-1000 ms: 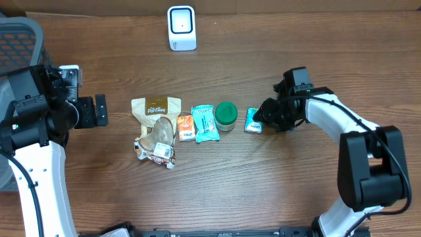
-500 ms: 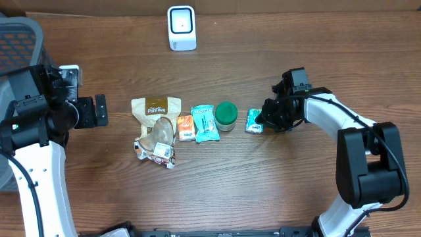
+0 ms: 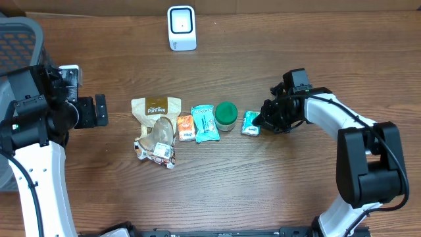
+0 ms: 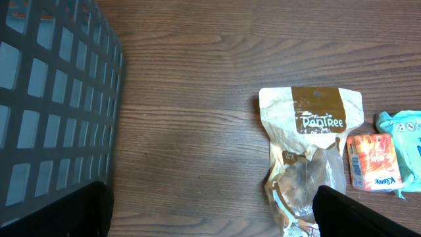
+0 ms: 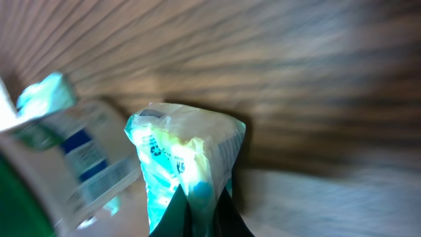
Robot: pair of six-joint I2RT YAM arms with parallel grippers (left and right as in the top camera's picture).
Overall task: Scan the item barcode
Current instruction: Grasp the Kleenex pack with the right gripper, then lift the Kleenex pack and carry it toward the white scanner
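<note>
Overhead: white scanner [image 3: 181, 27] stands at the far edge of the wooden table [image 3: 217, 191]. A row of goods lies mid-table: brown pouch [image 3: 156, 108] with a clear crumpled packet [image 3: 156, 143] just below it, orange packet [image 3: 185, 128], long teal packet [image 3: 204, 123], green round tub [image 3: 226, 113], then the small teal packet [image 3: 249, 123] at the right end, just beside the tub. Right gripper [image 3: 258, 120] is down at that packet's right edge, fingers together on it. Left gripper [image 3: 99, 110] hangs well left of the row with its jaws wide apart and nothing between them. Grey basket [image 3: 18, 39] sits in the top-left corner.

Left wrist: both dark fingers [image 4: 66, 214] show at the bottom corners, spread wide with bare wood between them. Basket wall [image 4: 52, 99] fills the left; brown pouch [image 4: 309, 125], orange packet [image 4: 373, 161] and the teal packet's edge [image 4: 409, 141] are on the right.

Right wrist: blurred. Small teal packet [image 5: 184, 148] is pinched at its lower end between the two dark fingertips of the right gripper [image 5: 200, 197]. Whether it is off the wood, cannot tell. The long teal packet [image 5: 72, 155] is to the left, with a green patch in the bottom-left corner.
</note>
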